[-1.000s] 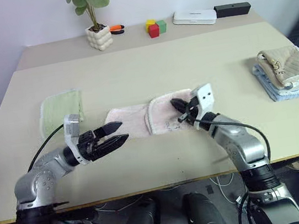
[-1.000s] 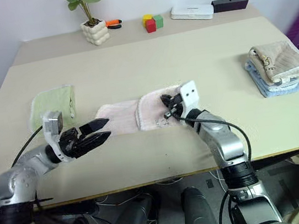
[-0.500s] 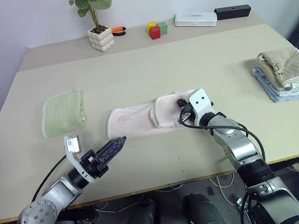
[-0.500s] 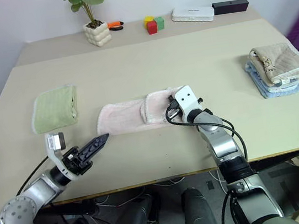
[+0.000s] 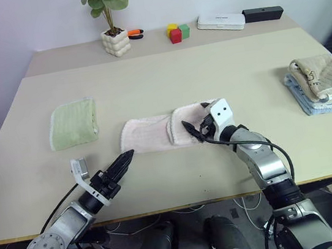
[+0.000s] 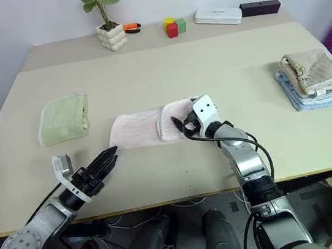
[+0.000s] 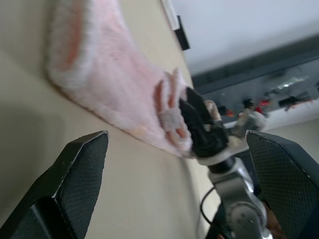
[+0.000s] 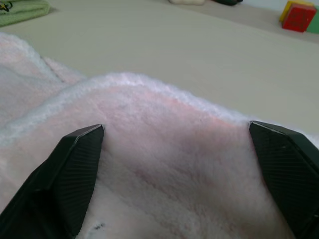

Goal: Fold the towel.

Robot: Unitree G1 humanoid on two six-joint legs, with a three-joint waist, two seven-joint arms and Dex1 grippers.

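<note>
Smooth beige table (image 5: 220,67); fluffy pink towel (image 5: 149,134)

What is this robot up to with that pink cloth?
It is folding the pink towel on the table. The towel's right end is already turned over onto itself. The right tool sits open over that flap, gripping nothing. The left tool is open too, hovering off the towel near the table's front edge.

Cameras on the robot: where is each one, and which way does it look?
Eye views: on the head, looking down at the table, both arms showing.
Left wrist view: beside the tabletop, facing the pink towel, own open fingers showing.
Right wrist view: right over the towel, open fingers showing.
Shared: all see the towel.
</note>
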